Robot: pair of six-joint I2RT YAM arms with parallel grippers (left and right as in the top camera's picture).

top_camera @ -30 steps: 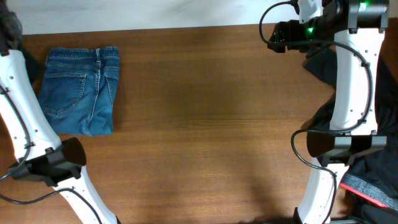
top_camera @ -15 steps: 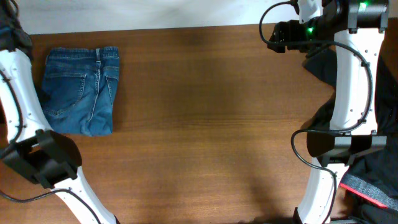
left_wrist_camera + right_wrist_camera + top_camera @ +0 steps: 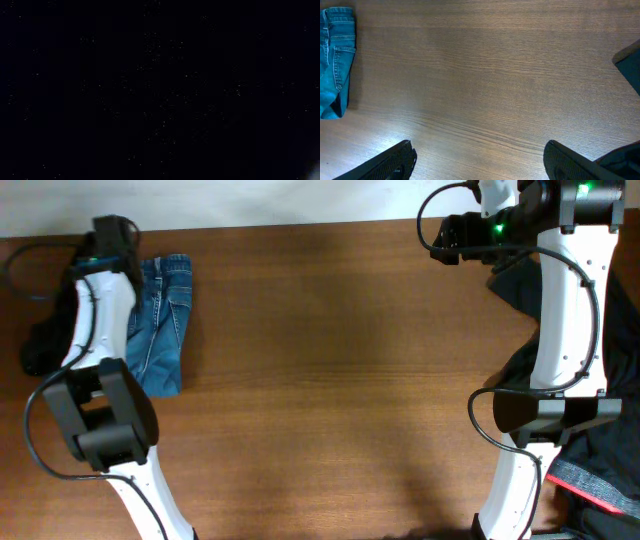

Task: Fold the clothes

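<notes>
Right of the jeans (image 3: 165,320), bare table (image 3: 330,370) runs to the black clothes (image 3: 518,288) at the far edge. The right gripper (image 3: 479,152) gapes empty there. The left gripper (image 3: 42,345), left of the jeans, is clenched.

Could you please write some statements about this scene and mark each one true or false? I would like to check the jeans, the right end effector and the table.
1. The blue jeans lie folded near the far left corner of the table. True.
2. The right end effector is closed on black cloth. False: its fingers stand wide apart over bare wood, with nothing between them.
3. In the overhead view, the left arm crosses over part of the jeans. True.
4. Black clothes cover the middle of the table. False: the middle is bare wood, and the black fabric lies at the right edge.
5. The left wrist view shows the jeans clearly. False: it is almost wholly black.
</notes>
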